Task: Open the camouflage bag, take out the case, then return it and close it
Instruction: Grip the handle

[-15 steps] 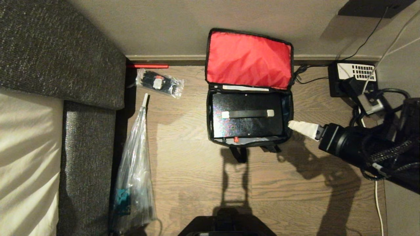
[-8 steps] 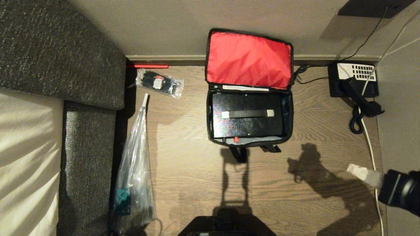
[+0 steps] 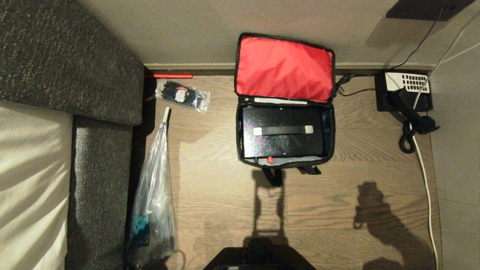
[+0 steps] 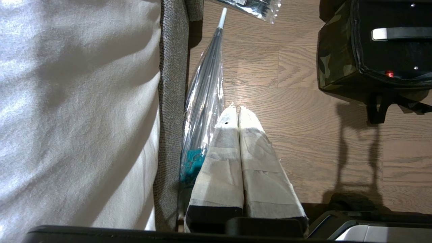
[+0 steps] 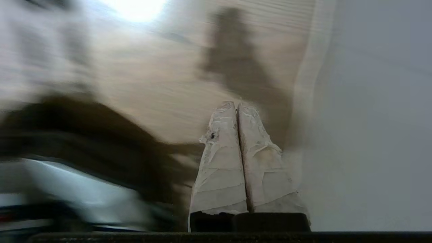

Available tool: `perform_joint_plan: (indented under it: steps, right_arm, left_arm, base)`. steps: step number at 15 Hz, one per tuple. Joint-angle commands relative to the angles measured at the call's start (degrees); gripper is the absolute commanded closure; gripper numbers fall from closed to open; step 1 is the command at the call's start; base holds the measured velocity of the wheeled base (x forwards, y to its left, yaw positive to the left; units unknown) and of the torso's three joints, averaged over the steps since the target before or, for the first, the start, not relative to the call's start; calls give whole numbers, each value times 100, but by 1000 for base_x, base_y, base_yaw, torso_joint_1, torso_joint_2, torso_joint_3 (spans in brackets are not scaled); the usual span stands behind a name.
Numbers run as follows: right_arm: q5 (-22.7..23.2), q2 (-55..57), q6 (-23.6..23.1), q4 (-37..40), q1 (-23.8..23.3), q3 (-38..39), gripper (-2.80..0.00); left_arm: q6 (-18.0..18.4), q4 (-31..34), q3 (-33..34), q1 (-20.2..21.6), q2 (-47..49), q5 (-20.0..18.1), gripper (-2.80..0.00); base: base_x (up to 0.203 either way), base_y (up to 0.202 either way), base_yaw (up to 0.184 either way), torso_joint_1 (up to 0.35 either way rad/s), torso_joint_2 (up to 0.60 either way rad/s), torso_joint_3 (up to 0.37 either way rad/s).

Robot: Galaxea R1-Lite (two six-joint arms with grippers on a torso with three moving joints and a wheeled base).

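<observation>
The camouflage bag (image 3: 330,131) stands open on the wooden floor by the far wall, its red-lined lid (image 3: 285,67) leaning back against the wall. The black case (image 3: 283,144) lies flat inside it, handle strip up, with a small red dot at its near edge. The left wrist view also shows the bag's camouflage side (image 4: 332,64). My left gripper (image 4: 235,109) is shut and empty, parked above the floor beside the sofa. My right gripper (image 5: 236,105) is shut and empty, over the floor away from the bag. Neither arm shows in the head view.
A grey sofa (image 3: 93,112) with a white cover fills the left side. A folded clear umbrella and a small packet (image 3: 182,95) lie next to it. A black desk telephone (image 3: 405,92) and a white cable (image 3: 427,195) are at the right.
My right arm has pulled back from the bag's right side toward me and out of the head view, its gripper closing on the way. Bag and case have not moved.
</observation>
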Motion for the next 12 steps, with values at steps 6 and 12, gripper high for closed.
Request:
perform_joint_plan:
  steps: [6,12]
  right_arm:
    - [915,344,-2184,-53,-444,-254,0]
    - [1436,1033,-4982,-578,33,-450,0]
  left_arm:
    - [0,-5,229,1,7,-2,0]
    - [0,-9,229,1,7,0,0]
  base:
    - [0,0,0,0,0,0]
    - [0,0,0,0,0,0]
